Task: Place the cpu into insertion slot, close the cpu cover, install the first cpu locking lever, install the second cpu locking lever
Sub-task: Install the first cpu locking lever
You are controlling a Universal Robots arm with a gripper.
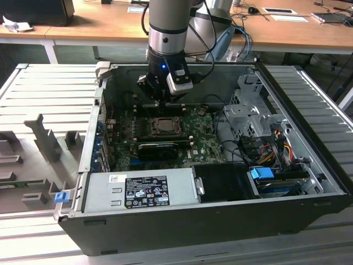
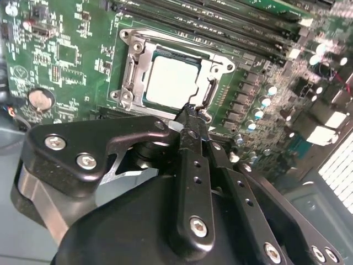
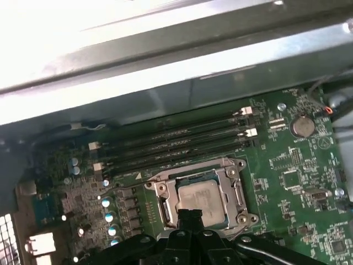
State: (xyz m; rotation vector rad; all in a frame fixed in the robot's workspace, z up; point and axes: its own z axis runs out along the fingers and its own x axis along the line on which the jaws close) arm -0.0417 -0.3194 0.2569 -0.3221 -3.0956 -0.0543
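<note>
Exterior view first, says operator 1: where is the gripper point(image 1: 159, 102)?

Operator 2: Down inside the open computer case point(image 1: 220, 223), on the end of the arm. It hangs just above the green board point(image 1: 201, 141), at the edge of the insertion slot point(image 1: 155, 126) that lies away from the camera. A long black card point(image 1: 159, 148) lies on the slot's nearer side, and the grey power supply point(image 1: 138, 190) sits nearer still.

Operator 1: And the cpu point(image 2: 174, 81) point(image 3: 199, 197)?

Operator 2: Seated flat in the slot, silver-grey face up, in both wrist views. The cpu cover point(image 2: 134, 66) point(image 3: 238, 190) lies down around it, its 1 square cut-out framing the chip.

Operator 1: The jaws?

Operator 2: Pressed together. In the second wrist view the 2 black fingers point(image 2: 190, 143) meet at their tips with no gap showing. The tips hover a few centimetres above the slot, touching nothing. Nothing is caught between them.

Operator 1: What else lies around the slot?

Operator 2: A row of long black memory slots point(image 3: 176, 144) runs alongside it, on the side away from the gripper. A coin battery point(image 2: 40, 98) point(image 3: 302, 126) sits on the board, well apart from the slot. On the exterior view's right, a metal drive cage point(image 1: 248, 110) stands inside the case with bundled cables point(image 1: 276, 143) beside it.
</note>
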